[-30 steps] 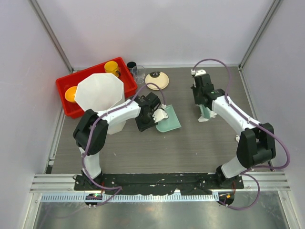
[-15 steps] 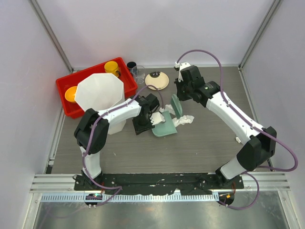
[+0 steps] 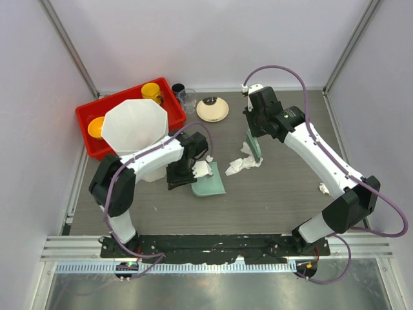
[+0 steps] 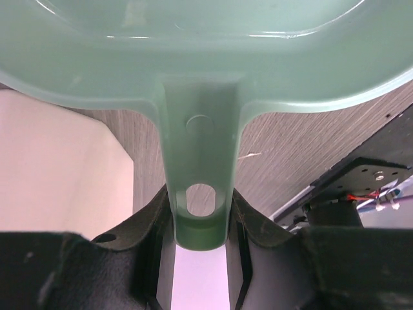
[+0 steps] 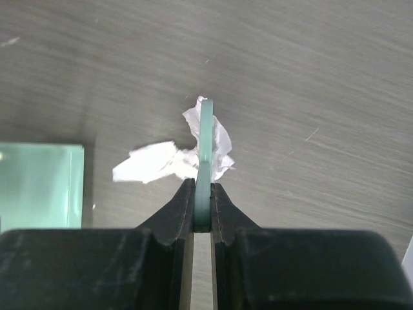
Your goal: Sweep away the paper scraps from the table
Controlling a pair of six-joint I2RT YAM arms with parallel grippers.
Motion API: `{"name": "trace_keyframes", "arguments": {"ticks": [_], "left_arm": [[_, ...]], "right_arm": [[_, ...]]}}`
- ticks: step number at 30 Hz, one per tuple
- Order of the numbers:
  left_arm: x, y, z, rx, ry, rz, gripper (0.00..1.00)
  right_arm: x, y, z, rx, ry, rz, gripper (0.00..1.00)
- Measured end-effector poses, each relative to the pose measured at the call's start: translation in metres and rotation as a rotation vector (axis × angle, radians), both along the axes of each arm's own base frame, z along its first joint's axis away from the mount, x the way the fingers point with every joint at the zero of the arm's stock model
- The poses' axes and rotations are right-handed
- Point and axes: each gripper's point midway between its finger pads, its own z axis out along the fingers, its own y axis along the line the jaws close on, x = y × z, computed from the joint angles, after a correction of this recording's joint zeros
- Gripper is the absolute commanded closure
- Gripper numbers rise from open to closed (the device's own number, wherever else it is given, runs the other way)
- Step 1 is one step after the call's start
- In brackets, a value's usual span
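My left gripper (image 4: pixel 200 223) is clamped on the handle of the green dustpan (image 3: pixel 210 184), which is held up off the table (image 3: pixel 277 206) with no paper in it yet. I should hold the pan hard against the surface and not let it move. If its edge lifts, paper will slide underneath.

The loose paper scraps (image 3: pixel 244 163) lie near the pan, at about 2 o'clock from it, with bare table between them.

My right gripper (image 5: pixel 202 206) is pinched tight on a thin green scraper (image 5: pixel 205 135). It stands on edge at about 1 o'clock from the scraps. In the wrist view the blade cuts across the crumpled heap, with most of the paper on the pan side and a little behind it. I judge the step in hand to be the push into the pan.

To do it well I would set the blade down just behind the whole heap, its lower edge touching the table. Then I would drag it steadily toward 8 o'clock, broadside on, so nothing spills round the ends.

A stray scrap (image 3: pixel 324 188) lies well apart, at about 4 o'clock from the scraper. It will need a pass of its own.
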Motion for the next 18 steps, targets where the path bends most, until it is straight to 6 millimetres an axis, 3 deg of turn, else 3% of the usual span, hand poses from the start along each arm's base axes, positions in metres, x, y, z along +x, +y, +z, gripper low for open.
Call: {"name": "trace_keyframes", "arguments": {"ticks": [5, 11, 18], "left_arm": [[-0.005, 0.015, -0.013, 0.098, 0.039, -0.006, 1.0], [0.004, 0.016, -0.025, 0.162, 0.057, -0.012, 1.0], [0.018, 0.007, -0.029, 0.164, 0.038, -0.013, 1.0]], "right_arm": [[-0.027, 0.004, -0.005, 0.025, 0.121, 0.06, 0.99], [-0.055, 0.008, 0.004, 0.155, 0.205, 0.114, 0.99], [-0.047, -0.023, 0.017, 0.158, 0.143, -0.01, 0.99]]}}
